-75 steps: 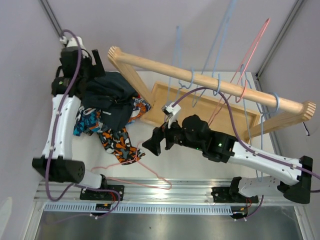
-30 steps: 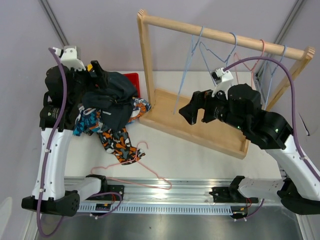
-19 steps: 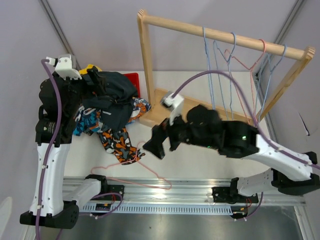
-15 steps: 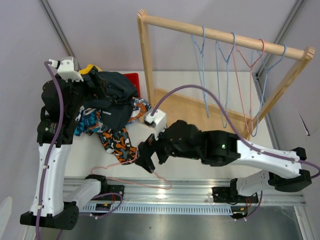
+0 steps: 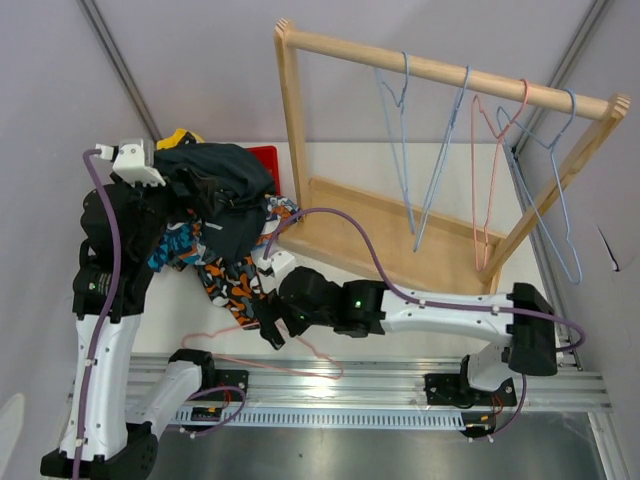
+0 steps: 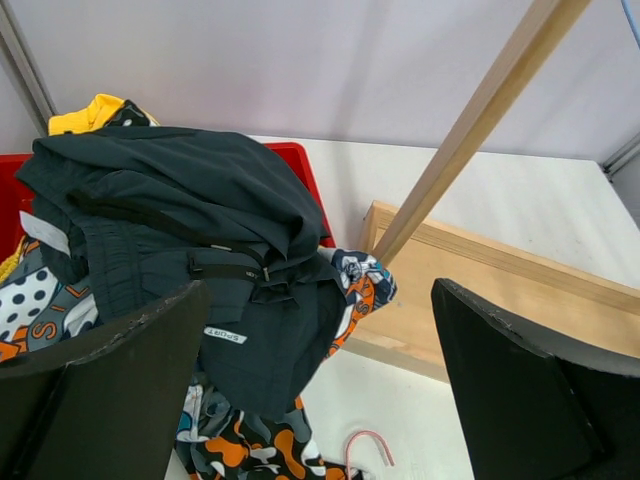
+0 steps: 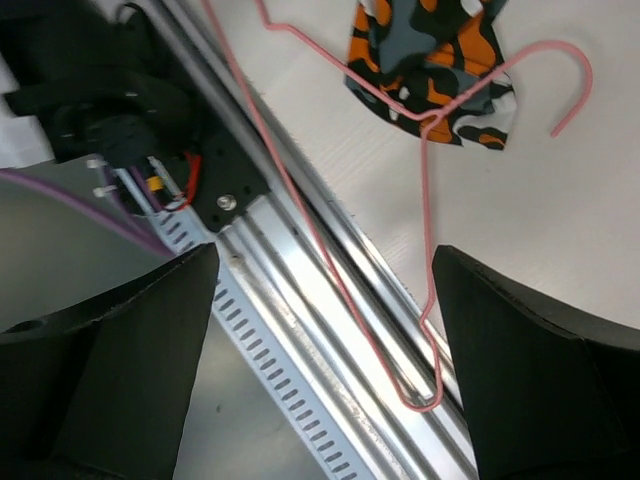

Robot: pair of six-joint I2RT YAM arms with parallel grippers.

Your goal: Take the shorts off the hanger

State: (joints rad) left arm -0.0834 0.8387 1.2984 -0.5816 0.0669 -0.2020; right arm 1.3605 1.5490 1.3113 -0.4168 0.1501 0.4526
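Note:
The shorts lie in a pile at the left of the table. Black shorts with a white label (image 5: 215, 185) (image 6: 190, 230) lie on top, yellow ones (image 5: 180, 135) (image 6: 95, 110) behind, and orange patterned ones (image 5: 235, 285) (image 7: 430, 50) in front. A pink hanger (image 5: 300, 350) (image 7: 425, 200) lies flat, its neck on the patterned shorts' corner. My left gripper (image 5: 165, 185) (image 6: 320, 400) is open and empty above the pile. My right gripper (image 5: 272, 325) (image 7: 320, 370) is open and empty well above the pink hanger, at the table's front edge.
A red bin (image 5: 265, 155) (image 6: 305, 165) sits under the pile. A wooden rack (image 5: 290, 120) stands at the back right with several bare blue and pink hangers (image 5: 450, 130) on its rod. The pink hanger's lower corner hangs over the aluminium rail (image 7: 330, 300).
My right arm has come down from the rack toward the pink hanger at the front edge. The rack's hangers have swung. My left arm has drawn back a little from the pile.

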